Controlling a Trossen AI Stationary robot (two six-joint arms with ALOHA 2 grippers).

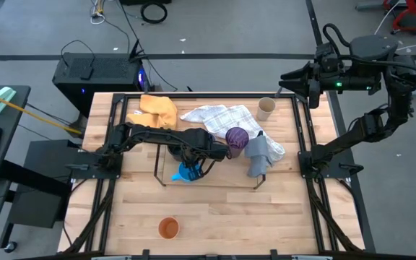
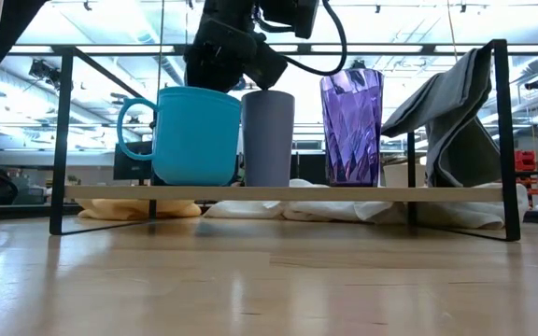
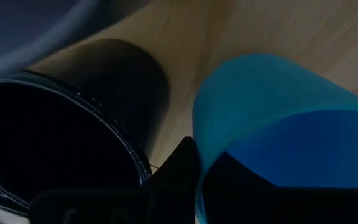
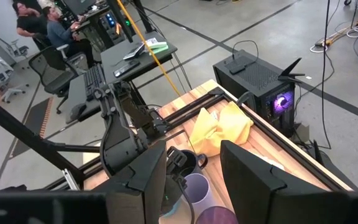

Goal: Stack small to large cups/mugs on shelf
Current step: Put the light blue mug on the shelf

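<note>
Four cups stand on the shelf [image 2: 278,193]: blue mug [image 2: 194,136], dark cup, pale cup [image 2: 268,138], purple cup [image 2: 351,127], none of them nested. The left pincer [image 1: 209,153] sits over that row with its fingers pressed shut, right by the blue mug's rim, and the dark cup [image 3: 55,137] stands next to it; whether it grips anything I can't say. The right pincer [image 4: 191,180] waits high off the desk's [image 1: 222,217] far right corner, fingers part open, empty. The tan cup [image 1: 266,109] and orange cup [image 1: 168,228] sit on the desk, well apart from the shelf; so roughly halfway, I'd judge, with stacking to come.
</note>
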